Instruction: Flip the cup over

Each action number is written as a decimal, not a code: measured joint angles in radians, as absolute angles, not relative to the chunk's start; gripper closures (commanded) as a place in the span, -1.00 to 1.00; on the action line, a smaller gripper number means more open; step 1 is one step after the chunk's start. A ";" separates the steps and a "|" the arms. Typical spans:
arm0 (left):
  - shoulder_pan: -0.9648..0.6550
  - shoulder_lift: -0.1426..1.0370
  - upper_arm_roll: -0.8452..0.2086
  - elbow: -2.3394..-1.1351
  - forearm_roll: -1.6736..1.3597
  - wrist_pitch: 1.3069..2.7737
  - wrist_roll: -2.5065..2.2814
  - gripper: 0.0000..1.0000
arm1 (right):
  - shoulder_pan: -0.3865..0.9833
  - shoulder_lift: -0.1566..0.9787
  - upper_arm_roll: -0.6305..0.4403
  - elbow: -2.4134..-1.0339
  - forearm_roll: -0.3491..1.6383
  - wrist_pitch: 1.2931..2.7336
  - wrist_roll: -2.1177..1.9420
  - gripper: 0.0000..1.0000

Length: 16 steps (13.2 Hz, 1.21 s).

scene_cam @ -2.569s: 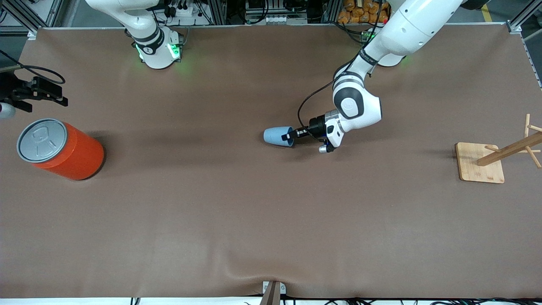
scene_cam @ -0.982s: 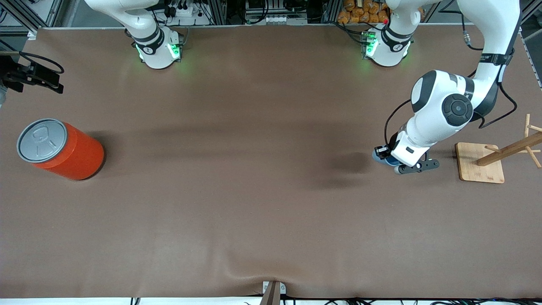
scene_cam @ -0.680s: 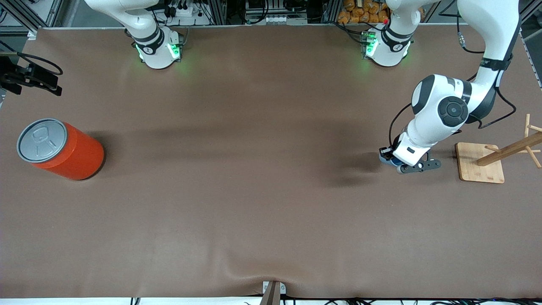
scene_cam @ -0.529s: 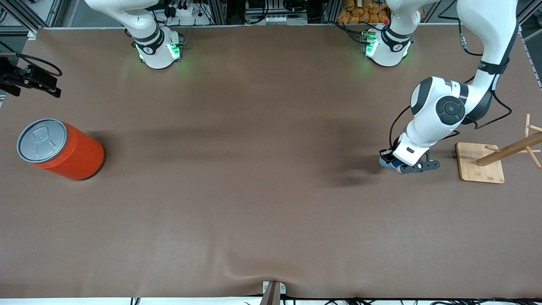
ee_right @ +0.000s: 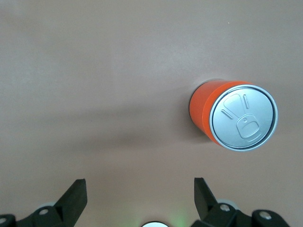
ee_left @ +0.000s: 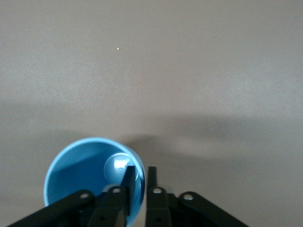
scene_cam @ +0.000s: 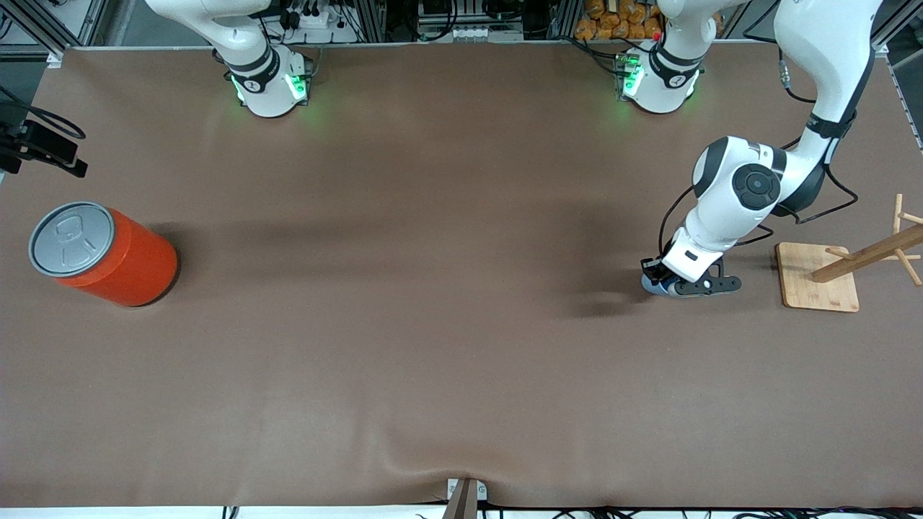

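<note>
looks like a robotics lab, not a home or kitchen. two white franka arms (scene_cam: 743,194) bolted along one edge of a big table (scene_cam: 433,360) wrapped in plain brown sheeting, bases (scene_cam: 270,86) glowing green. aluminium framing (scene_cam: 375,18), cable bundles and power strips crammed just past the table edge. pretty staged props too: an orange can (scene_cam: 108,256) with a grey lid at the right arm's end, a wooden peg stand (scene_cam: 851,270) on a square base at the left arm's end. cameras strapped on the wrists, cables trailing off the arms.
</note>
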State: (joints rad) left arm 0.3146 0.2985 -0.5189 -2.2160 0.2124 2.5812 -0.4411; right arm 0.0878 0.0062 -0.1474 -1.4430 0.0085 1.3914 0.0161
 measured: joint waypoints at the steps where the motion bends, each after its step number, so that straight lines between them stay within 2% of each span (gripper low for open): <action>1: 0.315 0.296 -0.519 -2.213 0.213 2.571 -0.441 -1.00 | 0.090 0.006 -0.143 -1.444 0.009 1.391 0.016 -1.00; 8: 0.315 0.166 -0.554 -2.100 0.213 2.310 -0.446 -1.00 | 0.093 0.026 -0.138 -1.446 0.005 1.409 0.016 -1.00; 16: 0.315 0.133 -0.568 -1.740 0.083 1.863 -0.437 -1.00 | 0.139 0.037 -0.142 -1.452 -0.055 1.451 0.021 -1.00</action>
State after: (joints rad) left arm 0.3153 0.1326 -0.5684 -1.7403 0.0829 1.8631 -0.4373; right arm 0.1389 0.0375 -0.1419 -1.4521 -0.0552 1.4511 0.0214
